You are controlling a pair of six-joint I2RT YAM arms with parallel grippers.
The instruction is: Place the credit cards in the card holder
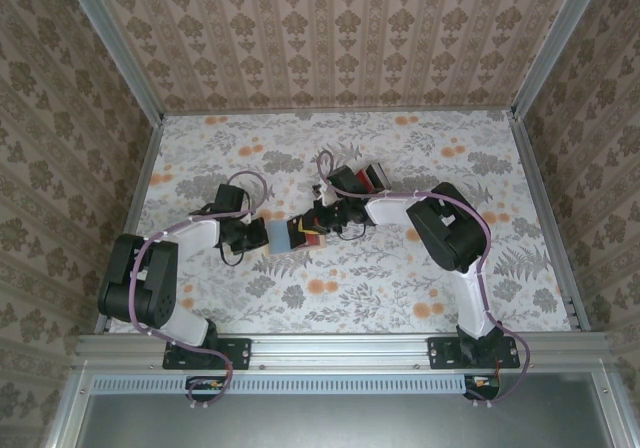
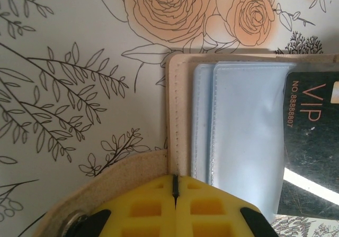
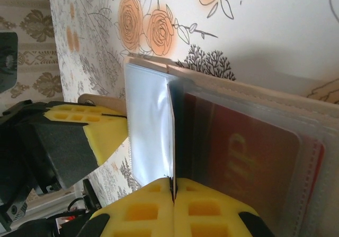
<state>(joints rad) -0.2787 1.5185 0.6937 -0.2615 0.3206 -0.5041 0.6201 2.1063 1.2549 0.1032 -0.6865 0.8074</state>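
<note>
Open card holder [image 1: 285, 234] sits at centre of the table [image 1: 400, 288], left gripper [image 2: 175, 187] pressed together on its tan flap [image 2: 122, 179], right gripper [image 3: 173, 187] pinching a black credit card [image 3: 171, 131] edge-on at the clear sleeve [image 3: 148, 120]; best hold flap taut, slide card in flat.

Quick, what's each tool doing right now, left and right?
Left tool: closed, pressing down on the flat tan leather-like card holder at its flap.
Right tool: closed on a thin dark credit card, seen edge-on.
</note>
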